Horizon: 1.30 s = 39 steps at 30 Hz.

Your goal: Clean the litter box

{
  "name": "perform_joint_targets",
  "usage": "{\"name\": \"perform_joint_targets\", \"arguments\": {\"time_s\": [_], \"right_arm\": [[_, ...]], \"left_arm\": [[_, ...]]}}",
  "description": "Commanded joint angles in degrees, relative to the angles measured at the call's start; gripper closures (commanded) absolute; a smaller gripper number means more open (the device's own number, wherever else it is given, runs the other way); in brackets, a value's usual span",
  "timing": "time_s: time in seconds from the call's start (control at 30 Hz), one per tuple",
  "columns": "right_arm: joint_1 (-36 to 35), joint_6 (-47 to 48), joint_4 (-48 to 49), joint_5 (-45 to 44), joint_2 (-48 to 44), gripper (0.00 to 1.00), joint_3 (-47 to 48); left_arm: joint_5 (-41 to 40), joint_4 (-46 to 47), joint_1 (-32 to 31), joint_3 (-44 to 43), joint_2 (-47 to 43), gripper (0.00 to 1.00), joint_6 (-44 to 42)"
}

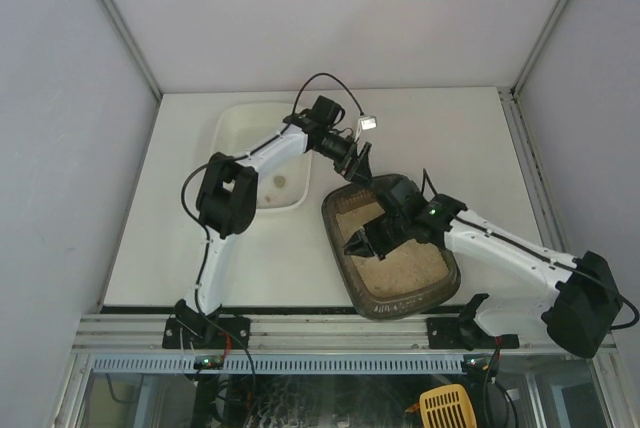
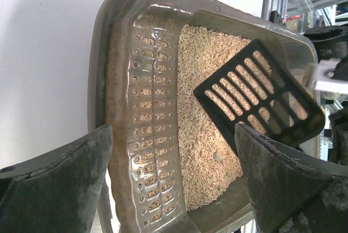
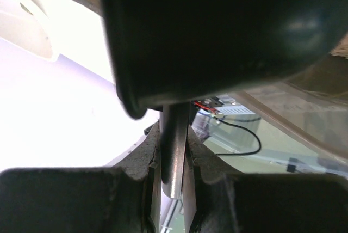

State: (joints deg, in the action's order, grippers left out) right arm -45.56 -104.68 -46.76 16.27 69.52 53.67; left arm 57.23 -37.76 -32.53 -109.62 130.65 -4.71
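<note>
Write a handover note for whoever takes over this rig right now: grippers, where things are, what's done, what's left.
Left gripper: jaws open, empty, hovering at the far end of the litter box.
Right gripper: jaws shut on the handle of the black slotted scoop, blade over the litter inside the box.
White tub: on the table, left of the box.
Done: scoop in hand and in the box.
Left: sift the litter; a small greyish lump lies by the scoop. Whether anything has been dumped yet is unclear.
</note>
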Motion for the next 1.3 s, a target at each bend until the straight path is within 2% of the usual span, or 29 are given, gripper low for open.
{"name": "perform_joint_targets", "arguments": {"time_s": [0.0,0.1,0.23,0.63,0.83,1.1,1.27], "right_arm": [[-3.4,-12.7,13.8,-2.4,1.7,1.00,-2.7],[-4.5,-15.1,13.7,-4.6,2.2,1.00,-3.6],[-4.1,-18.2,16.7,-6.5,0.5,1.00,-7.1],[1.2,-20.3,23.7,-10.8,-4.3,1.00,-17.9],[4.2,-19.6,34.5,-6.0,0.0,1.00,-21.3],[7.1,-15.5,40.8,-4.4,5.4,1.00,-21.5],[8.6,-11.7,48.8,-3.7,9.0,1.00,-21.5]], "left_arm": [[-6.4,-0.9,-2.5,1.2,0.1,0.00,0.0],[-7.7,-1.6,-2.5,-4.8,3.0,0.00,-1.2],[-3.8,-9.1,-2.6,-13.8,9.1,0.00,-3.5],[-3.4,-7.6,-2.8,-6.1,7.3,0.00,-4.9],[-4.8,-8.4,-2.8,-5.8,6.1,0.00,-5.6],[-6.3,-8.3,-2.8,-4.5,4.7,0.00,-5.6],[-7.0,-8.4,-2.8,-4.2,4.9,0.00,-5.6]]}}
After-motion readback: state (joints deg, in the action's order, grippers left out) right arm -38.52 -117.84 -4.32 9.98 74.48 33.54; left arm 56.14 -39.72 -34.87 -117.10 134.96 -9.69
